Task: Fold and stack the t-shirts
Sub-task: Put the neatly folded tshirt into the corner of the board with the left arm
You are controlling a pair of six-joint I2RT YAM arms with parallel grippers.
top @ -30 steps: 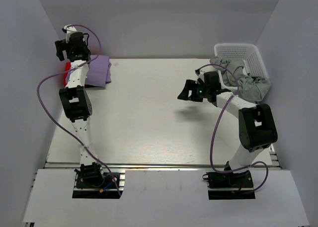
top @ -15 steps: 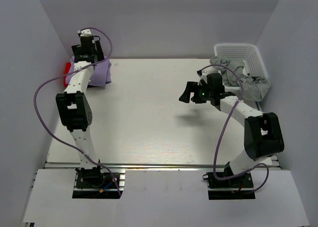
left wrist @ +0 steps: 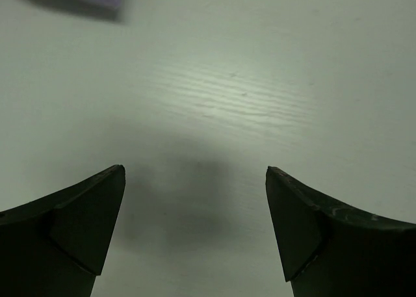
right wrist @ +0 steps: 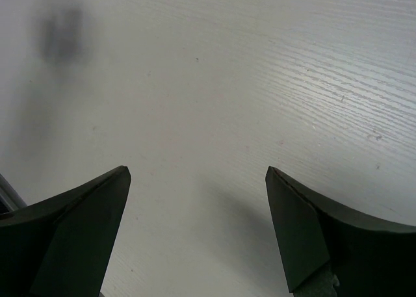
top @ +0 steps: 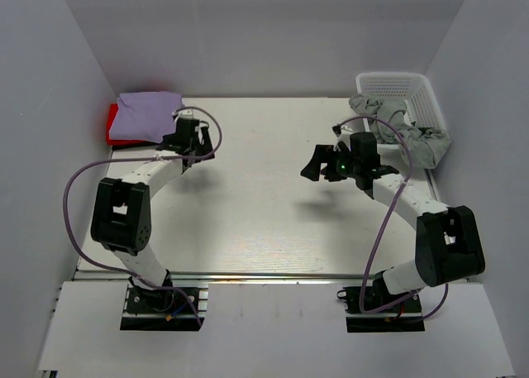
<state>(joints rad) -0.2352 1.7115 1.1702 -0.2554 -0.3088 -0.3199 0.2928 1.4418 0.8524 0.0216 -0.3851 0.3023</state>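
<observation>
As the lavender t-shirt [top: 147,116] is stacked on the red t-shirt [top: 112,122], the left gripper [left wrist: 195,173] and right gripper [right wrist: 197,172] are held spread, empty

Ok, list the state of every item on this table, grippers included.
Light lavender cotton t-shirt: folded, lying on top of the red one.
Bright red t-shirt: underneath, only its left edge showing.
White plastic lattice basket: upright, partly filled.
Crumpled grey garment: unfolded, spilling over the basket's rim.
Left gripper: open, holding nothing.
Right gripper: open, holding nothing.
</observation>
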